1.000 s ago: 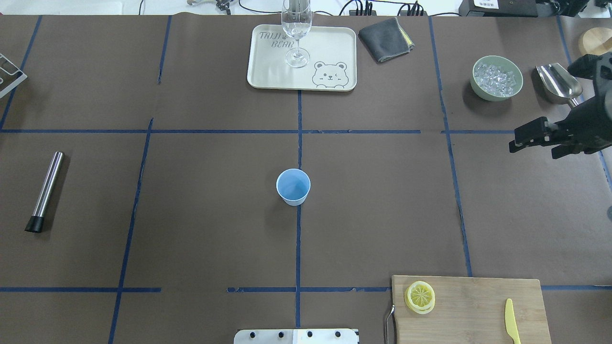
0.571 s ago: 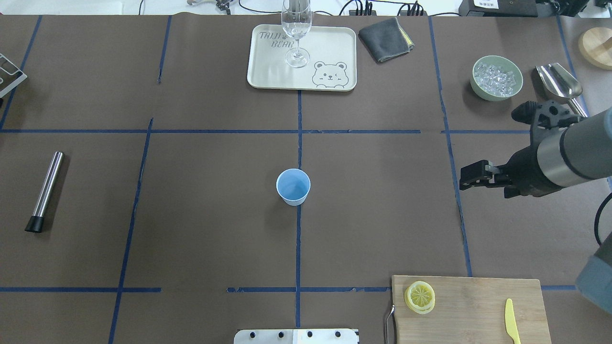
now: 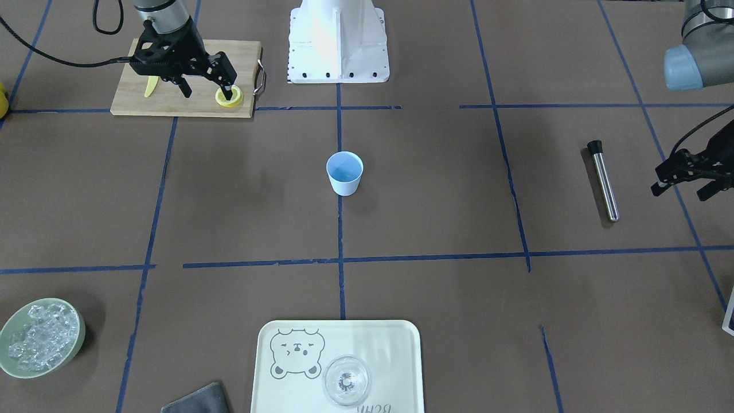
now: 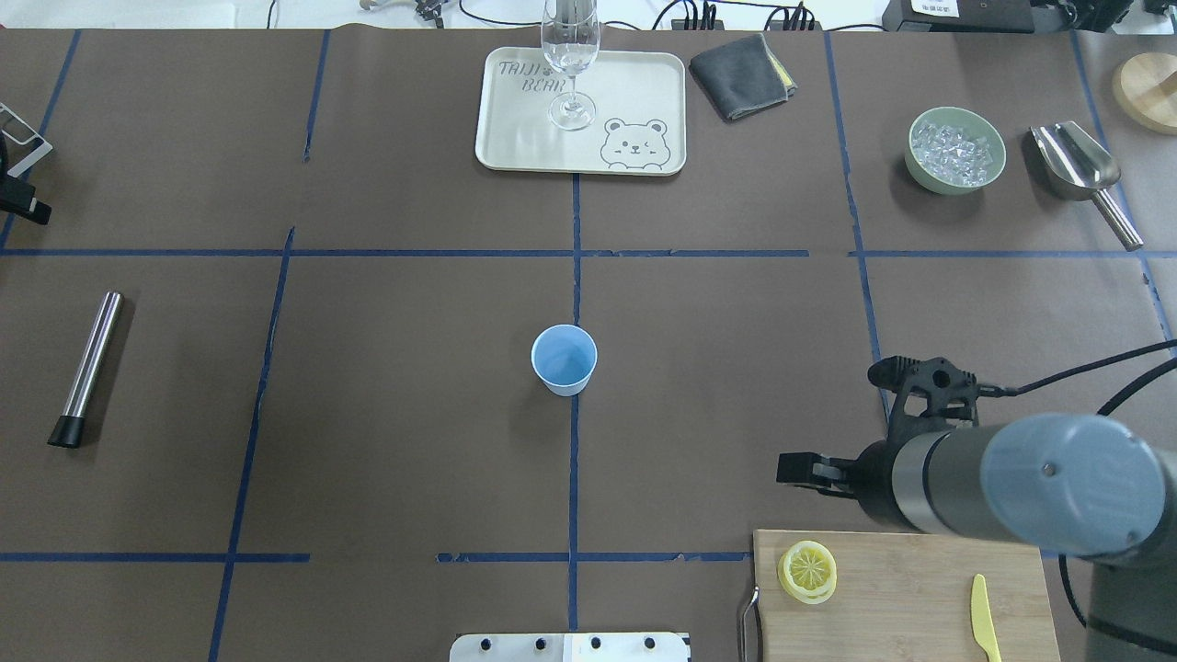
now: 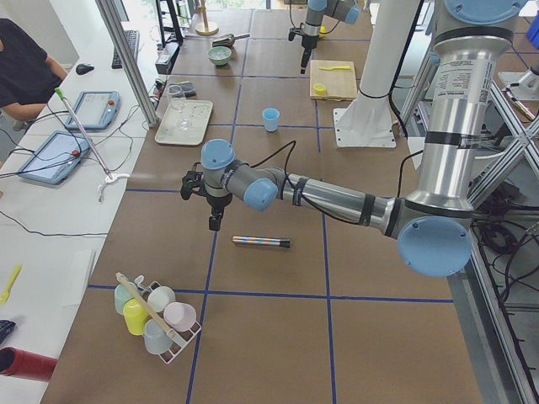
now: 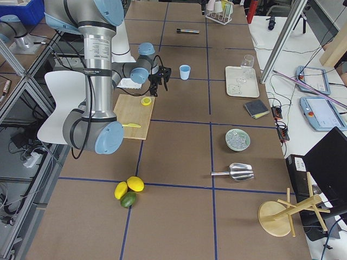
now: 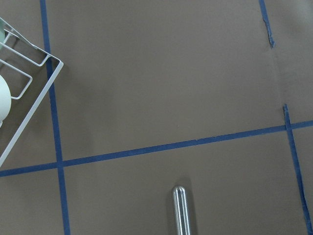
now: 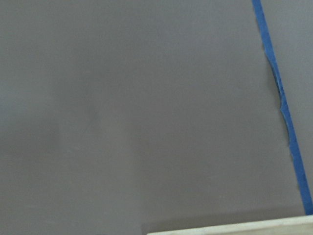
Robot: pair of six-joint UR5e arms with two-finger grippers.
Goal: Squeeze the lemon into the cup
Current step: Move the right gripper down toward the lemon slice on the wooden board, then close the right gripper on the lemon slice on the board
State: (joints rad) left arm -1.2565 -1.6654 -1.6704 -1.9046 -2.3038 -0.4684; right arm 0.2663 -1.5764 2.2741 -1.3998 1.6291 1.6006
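Observation:
The lemon (image 4: 808,571), a round cut piece with its pale segment wheel facing up, lies on the far left corner of the wooden cutting board (image 4: 910,588); it also shows in the front view (image 3: 229,97). The light blue cup (image 4: 564,359) stands upright at the table's middle, also visible in the front view (image 3: 344,172). My right gripper (image 3: 207,86) is open and empty, hovering above the board's far edge close to the lemon (image 4: 798,469). My left gripper (image 3: 685,182) hangs open and empty at the table's left side, beyond the steel muddler.
A yellow plastic knife (image 4: 984,621) lies on the board's right. A steel muddler (image 4: 87,368) lies at left. A tray (image 4: 634,101) with a stemmed glass (image 4: 570,64), grey cloth (image 4: 740,74), ice bowl (image 4: 954,150) and scoop (image 4: 1076,165) sit along the back.
My right arm swung from the far right near the scoop down toward the board, ending just beyond the lemon. The left gripper's tip has come into the overhead view at the left edge.

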